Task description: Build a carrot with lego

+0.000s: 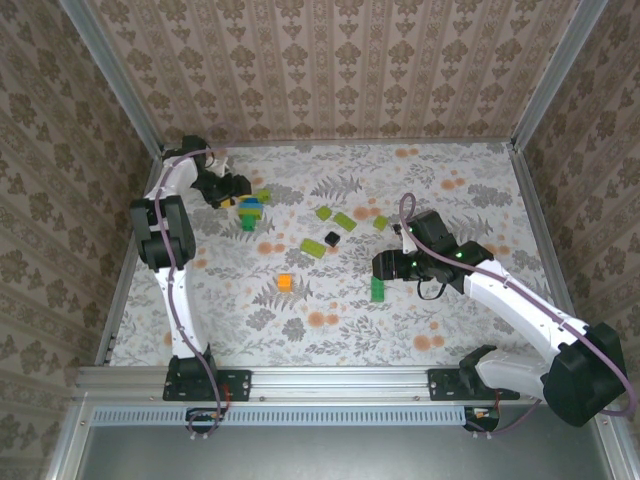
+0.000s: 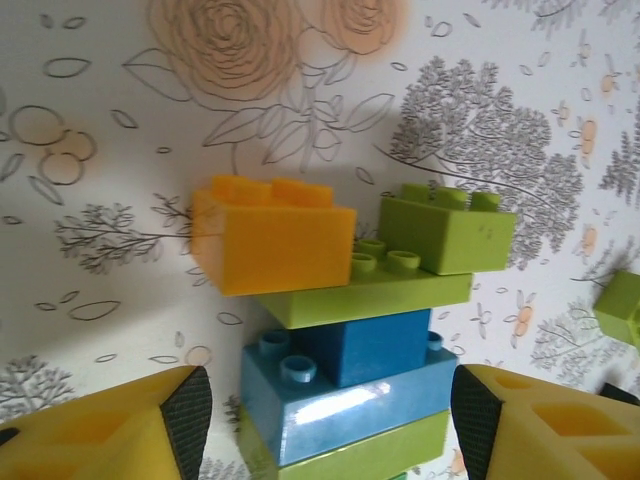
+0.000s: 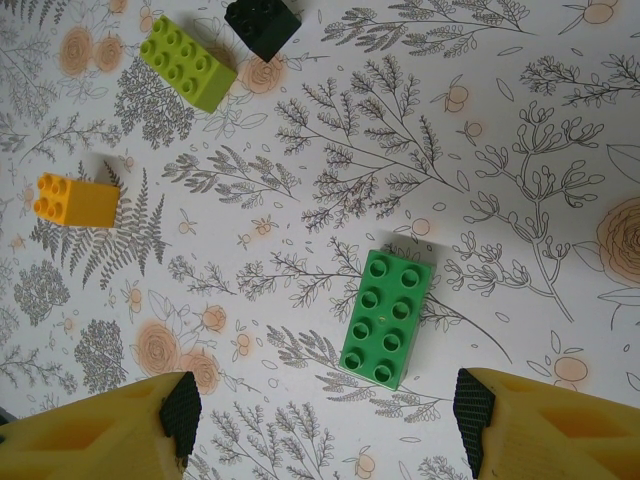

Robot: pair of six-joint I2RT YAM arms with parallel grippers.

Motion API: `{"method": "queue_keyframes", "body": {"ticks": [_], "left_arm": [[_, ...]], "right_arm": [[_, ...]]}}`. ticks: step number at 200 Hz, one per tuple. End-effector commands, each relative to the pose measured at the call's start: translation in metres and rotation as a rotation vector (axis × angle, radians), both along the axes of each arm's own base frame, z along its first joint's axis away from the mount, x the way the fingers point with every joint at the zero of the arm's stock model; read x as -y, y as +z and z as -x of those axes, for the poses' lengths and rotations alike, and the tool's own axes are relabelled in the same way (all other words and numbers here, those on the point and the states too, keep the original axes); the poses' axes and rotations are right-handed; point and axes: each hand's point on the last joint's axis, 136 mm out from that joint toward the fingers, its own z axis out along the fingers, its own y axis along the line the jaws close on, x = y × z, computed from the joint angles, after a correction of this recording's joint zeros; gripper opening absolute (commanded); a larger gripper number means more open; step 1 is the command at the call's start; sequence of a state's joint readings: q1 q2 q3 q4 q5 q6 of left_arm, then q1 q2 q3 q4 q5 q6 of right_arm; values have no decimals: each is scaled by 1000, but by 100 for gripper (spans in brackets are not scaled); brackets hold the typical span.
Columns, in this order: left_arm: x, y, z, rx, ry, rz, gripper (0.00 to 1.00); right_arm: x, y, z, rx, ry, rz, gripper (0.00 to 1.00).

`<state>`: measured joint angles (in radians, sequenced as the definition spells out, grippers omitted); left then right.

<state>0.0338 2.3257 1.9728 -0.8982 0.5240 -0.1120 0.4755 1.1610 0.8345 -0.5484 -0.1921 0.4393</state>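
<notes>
left claw [image 2: 330,425]: mine stands apart, astride the stacked yellow, lime and blue build [image 2: 345,345], far left on the counter [image 1: 450,330] | right claw [image 3: 325,420]: wide, over a flat dark green brick [image 3: 386,318], right of centre | loose lego [image 1: 313,247]: scattered mid-counter

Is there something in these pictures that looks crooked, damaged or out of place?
The stacked build by the left fingers looks uneven: its yellow-orange brick overhangs the lime plate beneath it at one side. Nothing looks damaged.
</notes>
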Motion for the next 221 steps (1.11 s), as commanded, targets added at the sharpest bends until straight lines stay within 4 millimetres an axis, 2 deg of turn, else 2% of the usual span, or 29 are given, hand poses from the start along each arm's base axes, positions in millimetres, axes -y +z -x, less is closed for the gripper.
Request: {"method": "queue_keyframes", "body": {"ticks": [1,21,48,71,85,99,107,110,124,149,176,199,221], "left_arm": [[-16,15,2,23,15,-78,67],[-23,36,3,89,40,-116,67],[-20,85,8,247,70,-120,69],[-3,125,33,374,66,-98,74],[4,139,56,425,78,-100,78],[7,144,80,472,108,-84,81],[6,148,91,503,141,-70,88],[4,149,96,511,154,-67,90],[-3,149,116,538,220,-69,100],[-17,149,143,583,337,-76,100],[-38,146,164,581,482,-123,100],[-55,140,176,570,552,-191,100],[-59,129,179,527,533,-226,100]], "right_arm": [[0,-5,-1,-3,20,12,71],[-1,-3,-4,2,21,12,71],[-4,1,-5,2,27,28,70],[-16,4,-5,13,95,73,70],[-28,7,-4,30,171,114,71],[-40,7,-8,42,241,162,72],[-46,8,-12,43,275,193,72],[-48,1,-14,23,291,216,72],[-57,-7,-24,-3,354,308,72],[-79,-22,-44,-5,462,428,73],[-106,-32,-68,-4,529,478,73],[-126,-39,-86,-14,579,523,73],[-139,-45,-105,-12,612,561,73]]}}
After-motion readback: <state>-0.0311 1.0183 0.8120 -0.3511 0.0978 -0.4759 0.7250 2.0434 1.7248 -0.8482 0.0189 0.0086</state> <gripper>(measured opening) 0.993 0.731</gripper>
